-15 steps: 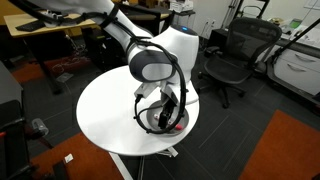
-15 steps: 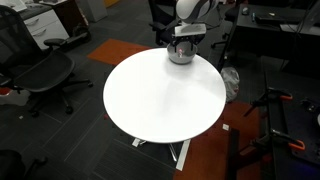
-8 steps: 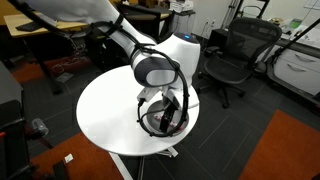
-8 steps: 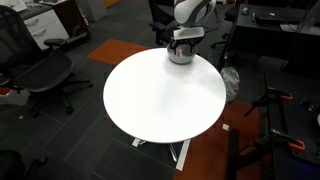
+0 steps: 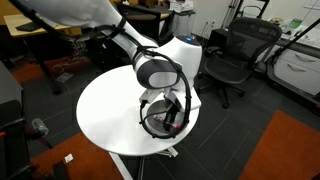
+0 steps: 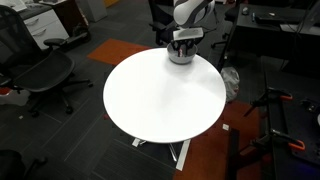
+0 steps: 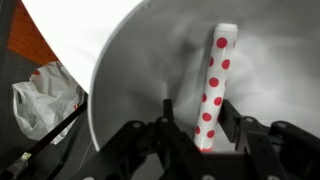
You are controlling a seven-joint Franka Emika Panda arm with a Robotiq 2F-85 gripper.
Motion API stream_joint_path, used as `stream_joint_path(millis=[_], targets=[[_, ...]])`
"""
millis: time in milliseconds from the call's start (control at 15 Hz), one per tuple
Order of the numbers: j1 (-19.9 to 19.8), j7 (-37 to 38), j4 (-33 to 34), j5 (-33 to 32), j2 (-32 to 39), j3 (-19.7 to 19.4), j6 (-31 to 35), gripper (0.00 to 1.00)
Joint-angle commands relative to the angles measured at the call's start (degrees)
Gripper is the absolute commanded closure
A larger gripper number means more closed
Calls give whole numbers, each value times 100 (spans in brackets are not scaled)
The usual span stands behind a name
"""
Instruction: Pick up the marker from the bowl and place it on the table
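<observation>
The marker (image 7: 215,80), white with red dots, lies in the grey bowl (image 7: 130,70). My gripper (image 7: 198,108) reaches down into the bowl and straddles the marker's near end. Its right finger (image 7: 229,115) sits against the marker, while a narrow gap shows beside the left finger (image 7: 172,115). In both exterior views the gripper (image 5: 168,115) (image 6: 181,45) is inside the bowl (image 5: 152,128) (image 6: 180,57), which stands near the edge of the round white table (image 5: 110,110) (image 6: 160,100). The arm partly hides the marker there.
Black office chairs (image 5: 235,55) (image 6: 45,75) stand around the table. A wooden desk (image 5: 50,30) is behind the arm. A white plastic bag (image 7: 40,100) (image 6: 228,82) lies on the floor just past the table's edge by the bowl.
The gripper has sunk slightly lower into the bowl. The bowl and table have stayed put.
</observation>
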Motion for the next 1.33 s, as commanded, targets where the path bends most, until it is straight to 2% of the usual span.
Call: stream_joint_path(millis=[0, 67, 133, 200, 400, 800, 1067, 1267], targets=[[28, 41, 232, 63, 60, -98, -278, 87], [28, 37, 242, 56, 59, -108, -280, 95], [42, 3, 234, 25, 33, -118, -288, 99], [131, 8, 147, -90, -55, -193, -281, 96], [308, -24, -339, -255, -553, -315, -52, 95], [545, -306, -1563, -373, -2187, -416, 171, 95], [823, -363, -2366, -839, -3336, -302, 164, 95], [1164, -228, -2767, -1240, -3893, 14, 47, 95]])
